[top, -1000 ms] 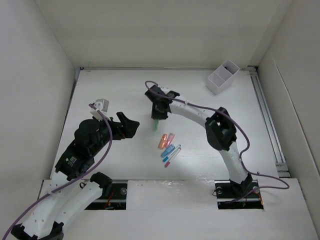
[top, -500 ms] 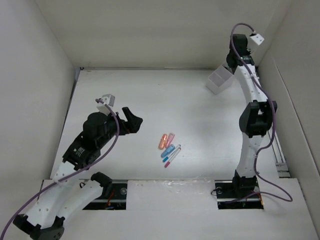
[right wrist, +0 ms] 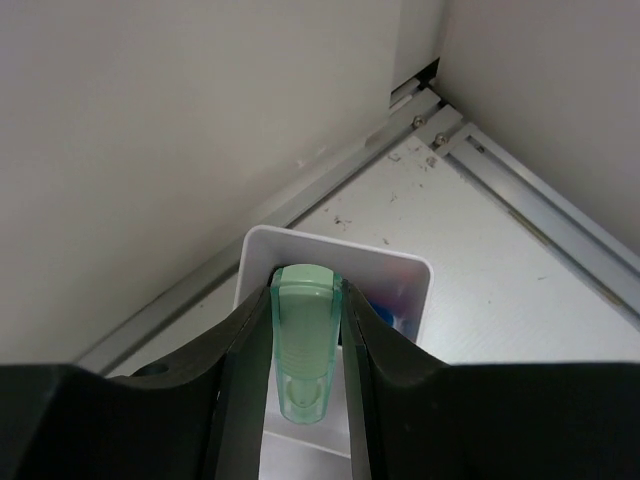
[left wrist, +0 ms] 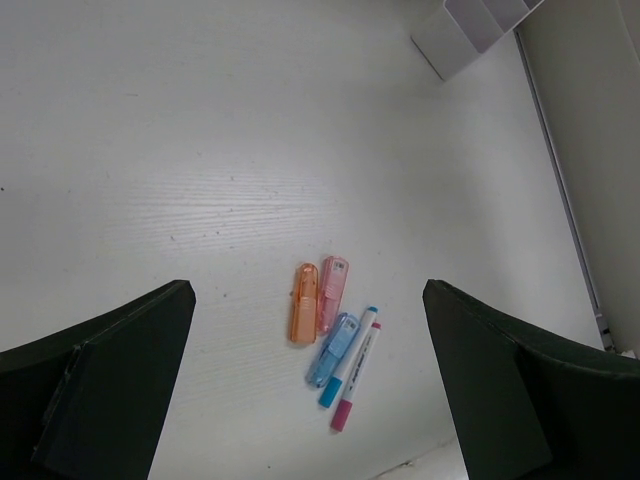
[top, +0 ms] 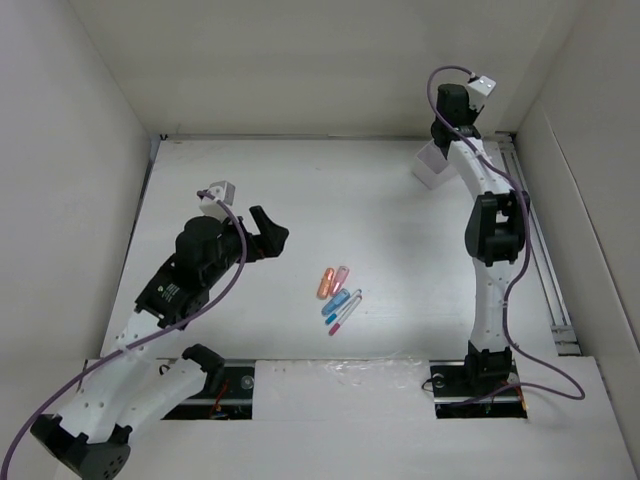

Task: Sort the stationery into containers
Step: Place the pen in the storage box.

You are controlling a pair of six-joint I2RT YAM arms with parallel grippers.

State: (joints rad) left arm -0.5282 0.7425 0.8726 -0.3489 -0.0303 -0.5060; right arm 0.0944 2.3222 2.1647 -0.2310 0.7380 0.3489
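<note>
My right gripper (right wrist: 303, 350) is shut on a short green piece (right wrist: 303, 340) and holds it over the white divided box (right wrist: 412, 275), which stands at the table's far right corner (top: 432, 168). Something blue and black lies inside the box (right wrist: 400, 318). An orange piece (left wrist: 303, 303), a pink piece (left wrist: 331, 292), a blue piece (left wrist: 334, 348) and two thin white pens (left wrist: 353, 366) lie together mid-table, also in the top view (top: 337, 294). My left gripper (top: 270, 237) is open and empty, left of the pile and above the table.
White walls enclose the table on three sides. A metal rail (top: 535, 235) runs along the right edge. The box's corner also shows in the left wrist view (left wrist: 470, 35).
My right arm has swung from mid-table to the far right corner with the green piece and now holds it over the box. My left gripper has edged slightly right.
</note>
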